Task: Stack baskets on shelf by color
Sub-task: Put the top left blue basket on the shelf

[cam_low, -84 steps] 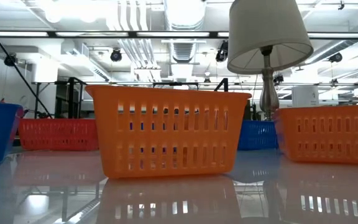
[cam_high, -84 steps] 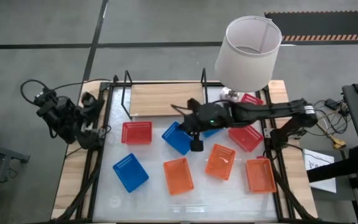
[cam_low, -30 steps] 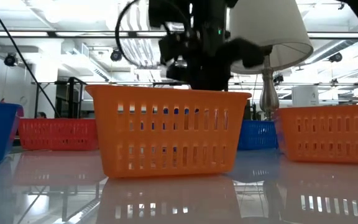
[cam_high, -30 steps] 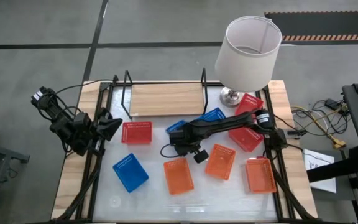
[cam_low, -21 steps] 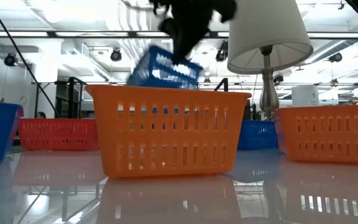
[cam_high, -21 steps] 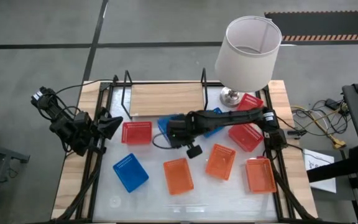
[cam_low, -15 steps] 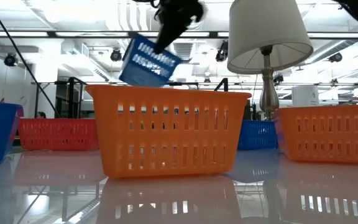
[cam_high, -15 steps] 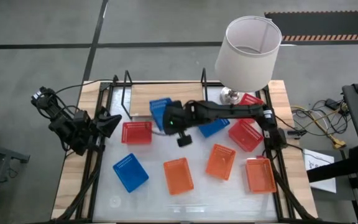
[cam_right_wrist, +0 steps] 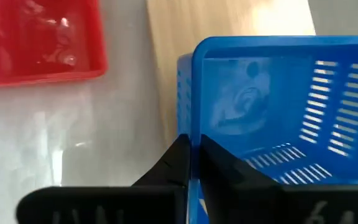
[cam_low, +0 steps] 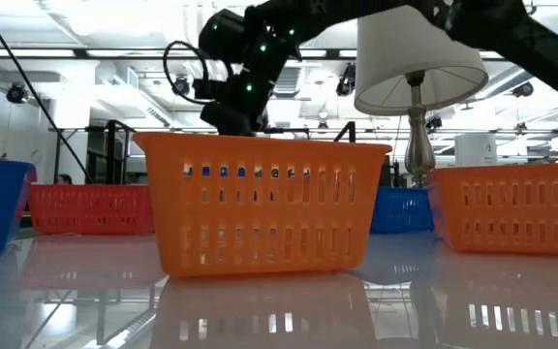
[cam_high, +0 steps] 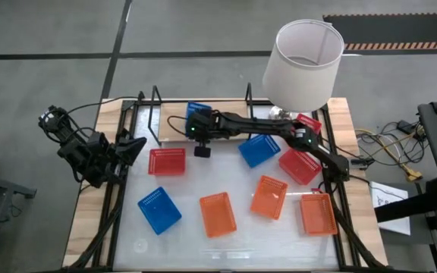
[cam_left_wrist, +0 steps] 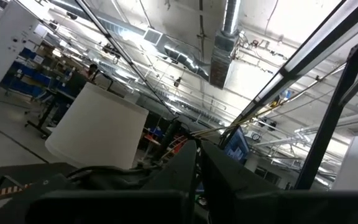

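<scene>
Baskets: one blue basket (cam_high: 197, 114) is sitting over the back part of the shelf (cam_high: 174, 120), and the right gripper (cam_right_wrist: 194, 163) is pinching its near wall. Only the right wrist view is showing that grip, with the wall running between the closed-in fingers, light wood under the basket and a red basket (cam_right_wrist: 39, 40) beside it on the table (cam_right_wrist: 92, 158). High view is giving the layout: right arm is stretching across the table to the shelf's middle, other baskets are lying scattered in front, a lamp (cam_high: 304, 57) standing at the back right. Low view is hiding the shelf behind an orange basket (cam_low: 260, 202). Left gripper (cam_high: 131, 146) is waiting clenched at the table's left edge, pointing inward and slightly up.
</scene>
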Action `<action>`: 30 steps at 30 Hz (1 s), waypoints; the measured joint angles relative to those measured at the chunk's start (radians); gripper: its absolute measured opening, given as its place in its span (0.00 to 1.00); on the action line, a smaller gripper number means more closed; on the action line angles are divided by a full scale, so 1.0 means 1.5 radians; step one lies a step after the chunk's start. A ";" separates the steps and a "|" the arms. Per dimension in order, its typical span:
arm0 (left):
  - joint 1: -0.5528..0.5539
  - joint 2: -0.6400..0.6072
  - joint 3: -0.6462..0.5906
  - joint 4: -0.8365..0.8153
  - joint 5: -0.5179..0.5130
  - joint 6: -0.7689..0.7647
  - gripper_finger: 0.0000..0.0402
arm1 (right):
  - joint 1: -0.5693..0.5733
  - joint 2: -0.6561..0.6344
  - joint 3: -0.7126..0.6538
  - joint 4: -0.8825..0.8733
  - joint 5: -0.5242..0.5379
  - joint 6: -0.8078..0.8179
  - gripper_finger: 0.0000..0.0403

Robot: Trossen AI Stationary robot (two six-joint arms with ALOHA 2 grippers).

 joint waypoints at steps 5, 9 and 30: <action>0.000 0.001 0.000 0.000 0.000 0.000 0.02 | -0.001 0.006 0.012 0.009 0.001 -0.016 0.13; 0.000 0.001 0.000 0.000 0.000 0.000 0.02 | -0.004 0.003 0.012 0.013 0.000 -0.016 0.20; 0.000 -0.002 0.000 0.000 -0.022 0.015 0.02 | -0.162 -0.079 0.028 -0.130 -0.154 0.027 0.02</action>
